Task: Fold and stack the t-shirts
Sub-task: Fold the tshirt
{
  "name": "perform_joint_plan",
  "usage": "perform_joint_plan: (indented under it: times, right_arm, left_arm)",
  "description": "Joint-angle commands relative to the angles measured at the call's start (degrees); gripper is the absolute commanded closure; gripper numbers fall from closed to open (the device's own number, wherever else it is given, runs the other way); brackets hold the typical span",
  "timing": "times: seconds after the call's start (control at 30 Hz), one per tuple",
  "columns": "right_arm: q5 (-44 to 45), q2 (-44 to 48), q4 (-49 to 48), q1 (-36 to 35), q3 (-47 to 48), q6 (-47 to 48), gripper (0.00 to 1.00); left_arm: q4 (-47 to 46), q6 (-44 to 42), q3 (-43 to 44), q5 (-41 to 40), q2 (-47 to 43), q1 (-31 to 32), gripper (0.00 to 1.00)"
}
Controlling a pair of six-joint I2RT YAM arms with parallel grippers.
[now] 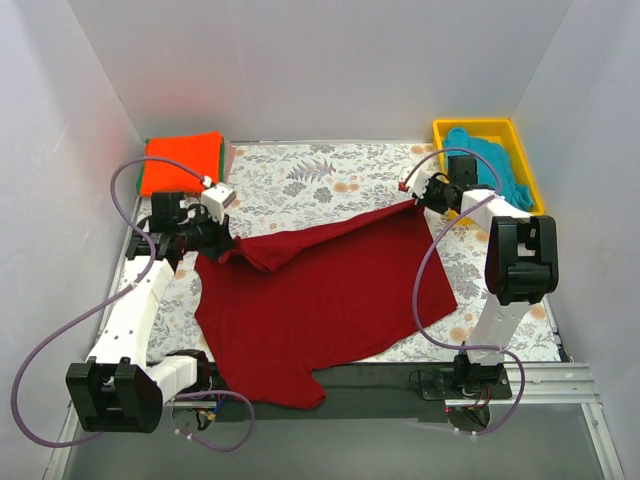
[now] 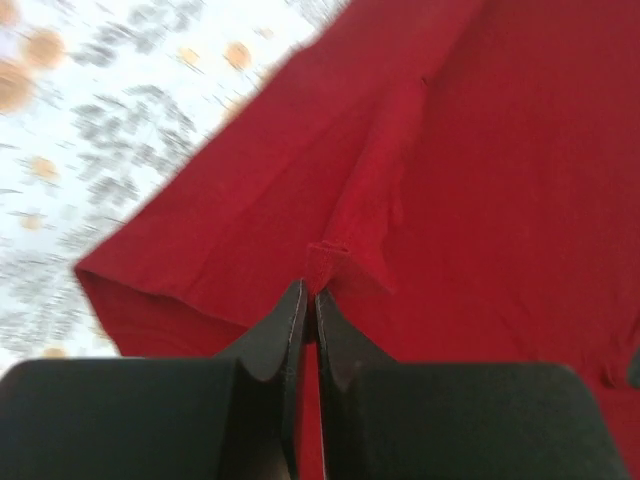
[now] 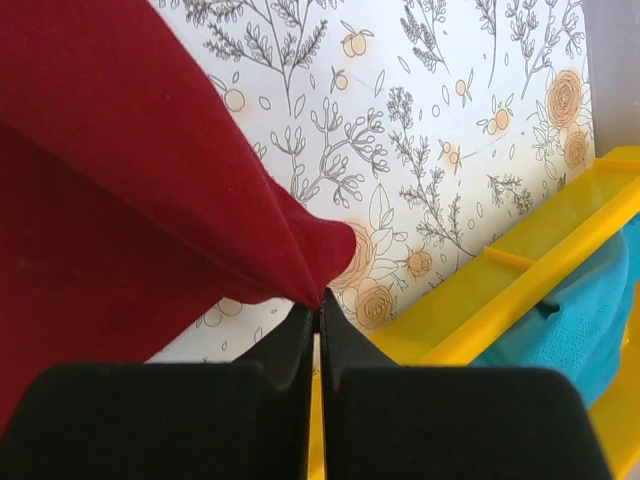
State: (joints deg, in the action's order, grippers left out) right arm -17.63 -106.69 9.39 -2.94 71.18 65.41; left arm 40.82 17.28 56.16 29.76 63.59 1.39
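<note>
A dark red t-shirt lies spread over the middle of the flowered table, its far edge lifted and stretched between both grippers. My left gripper is shut on the shirt's left end, pinching a small fold of hem. My right gripper is shut on the shirt's far right corner, held above the cloth near the bin. A folded orange-red t-shirt tops a stack at the far left corner. A teal t-shirt lies crumpled in the yellow bin.
The yellow bin stands at the far right, close beside my right gripper. White walls close in the table on three sides. Green and pink cloth edges show beside the orange stack. The flowered cloth lies bare at the far middle.
</note>
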Motion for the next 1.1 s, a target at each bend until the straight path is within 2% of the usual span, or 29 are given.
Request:
perform_joint_plan:
  times: [0.0, 0.63, 0.7, 0.73, 0.77, 0.8, 0.83, 0.93, 1.07]
  right_arm:
    - [-1.1, 3.2, -1.0, 1.5, -1.5, 4.2, 0.99]
    - [1.5, 3.2, 2.3, 1.1, -7.1, 10.7, 0.97]
    - [2.5, 3.7, 4.4, 0.9, -6.6, 12.0, 0.74]
    - [2.8, 4.0, 6.8, 0.9, -6.2, 12.2, 0.46]
    - [2.9, 4.6, 8.4, 0.9, -5.8, 12.2, 0.34]
    - [2.6, 5.1, 9.8, 0.9, -4.8, 12.3, 0.24]
    - [1.6, 6.6, 11.1, 0.9, -4.4, 11.6, 0.2]
    - [-1.8, 8.4, 15.7, 0.9, -0.2, 7.7, 0.19]
    - [-5.8, 6.1, 24.8, 0.0, 9.0, 0.3, 0.24]
  left_arm:
    - [3.7, -1.5, -3.0, -0.8, -2.6, 2.2, 1.0]
    - [8.6, -7.6, -13.1, -0.2, -4.3, 7.9, 1.0]
    - [13.4, -12.8, -12.8, -0.7, -3.4, 8.2, 0.89]
    - [15.2, -13.8, -11.4, -0.8, -2.7, 8.2, 0.83]
    - [16.9, -14.5, -10.6, -0.8, -2.2, 8.0, 0.76]
    - [18.4, -14.6, -9.8, -0.5, -1.8, 7.8, 0.74]
    - [18.5, -13.9, -9.1, 1.8, -1.8, 6.1, 0.72]
    - [16.8, -10.0, -5.3, 4.2, -0.1, 2.8, 0.7]
    - [10.9, -4.2, -1.2, 8.3, 5.1, -3.8, 0.7]
